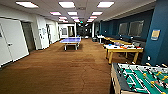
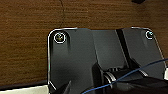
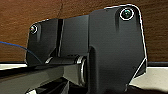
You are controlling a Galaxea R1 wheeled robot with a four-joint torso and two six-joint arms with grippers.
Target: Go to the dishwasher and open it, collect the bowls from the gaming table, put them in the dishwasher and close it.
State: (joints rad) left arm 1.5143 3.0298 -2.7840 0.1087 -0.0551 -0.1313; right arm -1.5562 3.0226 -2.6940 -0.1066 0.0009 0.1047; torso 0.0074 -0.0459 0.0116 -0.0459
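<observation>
the robot stands in a long carpeted games room, and this reads as a driving stretch of the task, not a handling one. in the head view the gaming table [image 1: 124, 49], white-topped with yellow legs and edging, stands along the blue wall on the right, past the green-field foosball table [image 1: 140, 78] that fills the near right corner of the view. colourful boxes and small things lie across the gaming table's top, but from here no bowl can be picked out among them; something bluish sits near its middle and it is too small to name. a blue ping-pong table [image 1: 71, 40] stands further down the room, well apart from both. no dishwasher can be made out here, so whether it is already open cannot be judged. since the gaming table lies ahead and to the right, the step in hand is most likely the approach to collect the bowls. the next move, as a judgement, calls for steering forward and right, passing the foosball table's far end with room to spare, and squaring up to the gaming table's near long edge so the top comes within reach. both wrist views look down over brown carpet [image 2: 25, 50], and for each end effector i cannot tell whether it is apart or together; nothing appears held.
</observation>
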